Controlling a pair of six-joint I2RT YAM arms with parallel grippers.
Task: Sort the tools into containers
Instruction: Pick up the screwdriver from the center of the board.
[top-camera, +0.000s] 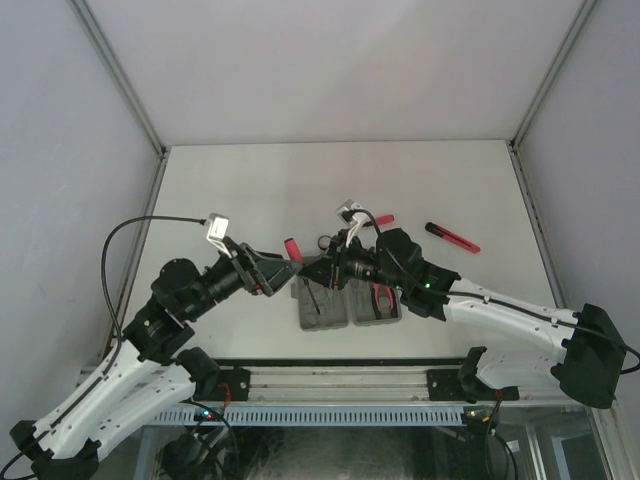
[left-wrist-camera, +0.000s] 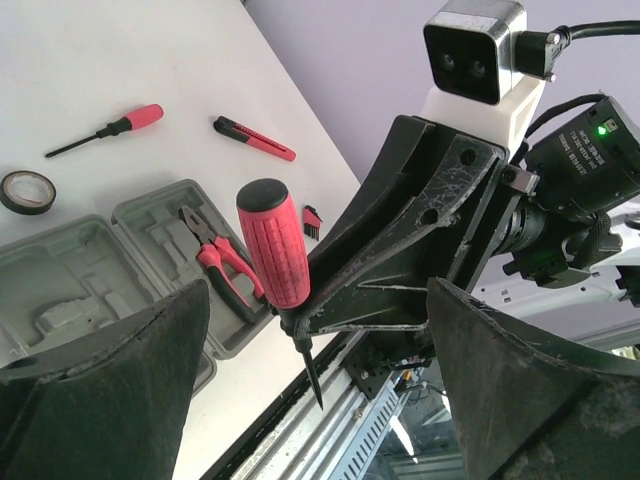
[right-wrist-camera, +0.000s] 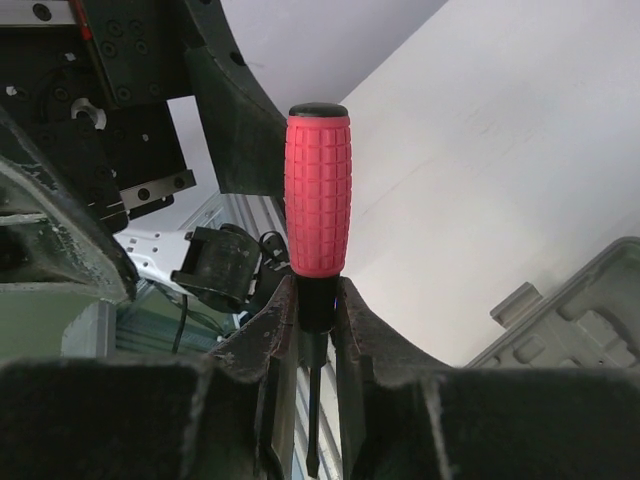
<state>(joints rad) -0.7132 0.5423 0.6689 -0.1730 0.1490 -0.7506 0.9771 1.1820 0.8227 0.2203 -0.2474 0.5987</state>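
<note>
Beside the grey case (top-camera: 325, 305) | my right claw (right-wrist-camera: 317, 300) is pinching the red-handled screwdriver (right-wrist-camera: 318, 200) at its neck, left claw (top-camera: 283, 268) gaping | thin pinch risking a swivel

Two screwdrivers (left-wrist-camera: 272, 245) (left-wrist-camera: 105, 128); one pliers (left-wrist-camera: 220, 262), stick tool (left-wrist-camera: 254, 138), comb (left-wrist-camera: 311, 220), ring (left-wrist-camera: 27, 190), case (left-wrist-camera: 160, 215).

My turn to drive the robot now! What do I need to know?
Left gripper: open, facing the big screwdriver, not gripping it.
Right gripper: shut on the big screwdriver just below its red handle, holding it off the table.
Done: pliers lie in the open grey case.
Left: the big screwdriver, plus the small screwdriver, stick tool, black ring and comb piece, all but the big screwdriver on the table outside the case.
</note>
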